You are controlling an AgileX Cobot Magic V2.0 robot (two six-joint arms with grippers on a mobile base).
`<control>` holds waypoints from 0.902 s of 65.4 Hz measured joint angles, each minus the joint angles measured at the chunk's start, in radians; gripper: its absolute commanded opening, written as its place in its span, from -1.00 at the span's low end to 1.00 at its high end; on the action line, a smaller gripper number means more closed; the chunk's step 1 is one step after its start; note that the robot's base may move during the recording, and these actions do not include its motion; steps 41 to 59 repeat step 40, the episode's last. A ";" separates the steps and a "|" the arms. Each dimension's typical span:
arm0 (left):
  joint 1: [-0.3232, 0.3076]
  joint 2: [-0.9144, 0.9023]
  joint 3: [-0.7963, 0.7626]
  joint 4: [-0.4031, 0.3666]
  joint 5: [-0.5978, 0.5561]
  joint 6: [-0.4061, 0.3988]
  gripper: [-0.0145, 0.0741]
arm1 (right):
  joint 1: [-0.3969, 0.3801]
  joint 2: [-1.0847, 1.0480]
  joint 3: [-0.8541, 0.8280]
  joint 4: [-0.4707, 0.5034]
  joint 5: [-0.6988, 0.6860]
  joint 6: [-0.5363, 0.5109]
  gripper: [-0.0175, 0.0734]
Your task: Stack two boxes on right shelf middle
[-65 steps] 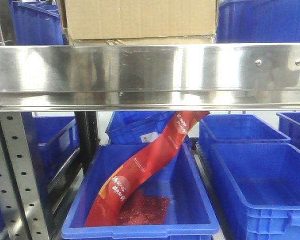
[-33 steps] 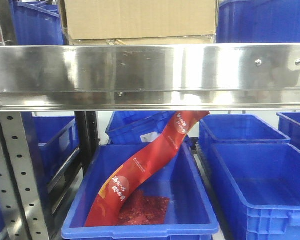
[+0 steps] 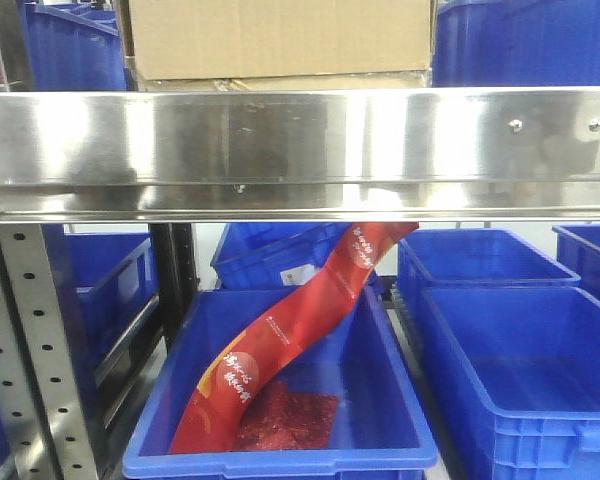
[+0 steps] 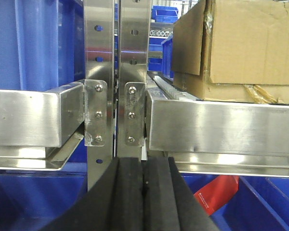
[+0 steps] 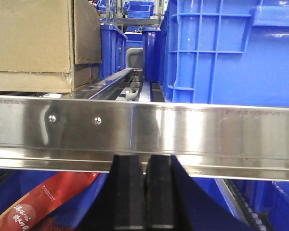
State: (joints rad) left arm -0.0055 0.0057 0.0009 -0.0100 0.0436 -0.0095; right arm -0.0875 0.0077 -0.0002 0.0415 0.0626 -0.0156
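Two brown cardboard boxes are stacked on the steel shelf (image 3: 300, 140). The tall box (image 3: 280, 35) rests on the flatter box (image 3: 280, 80). The left wrist view shows the tall box (image 4: 250, 38) at the upper right, over the flatter box (image 4: 216, 91) with its shiny tape tag (image 4: 255, 92). My left gripper (image 4: 143, 166) is shut and empty, below the shelf beam (image 4: 221, 127) and in front of the uprights (image 4: 115, 72). The right wrist view has the tall box (image 5: 31, 36) at the upper left. My right gripper (image 5: 147, 163) is shut and empty, just under the beam (image 5: 144, 127).
Blue plastic bins stand beside the boxes on the shelf (image 3: 525, 40) (image 5: 231, 48). On the lower level, a blue bin (image 3: 280, 400) holds a long red pouch (image 3: 290, 330). More blue bins (image 3: 520, 370) sit to its right. A hole-punched upright (image 3: 40, 340) stands at the lower left.
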 measured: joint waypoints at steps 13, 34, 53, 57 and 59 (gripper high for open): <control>0.000 0.000 0.002 0.000 -0.013 0.000 -0.88 | 0.000 0.000 0.000 0.000 0.000 0.000 -0.98; 0.000 0.000 0.002 0.000 -0.018 0.000 -0.88 | 0.000 -0.002 0.000 0.000 0.000 0.000 -0.98; 0.000 0.000 0.002 0.000 -0.018 0.000 -0.88 | 0.000 -0.002 0.000 0.000 0.000 0.000 -0.98; 0.000 0.000 0.002 0.000 -0.018 0.000 -0.88 | 0.000 -0.002 0.000 0.000 0.000 0.000 -0.98; 0.000 0.000 0.002 0.000 -0.018 0.000 -0.88 | 0.000 -0.002 0.000 0.000 0.000 0.000 -0.98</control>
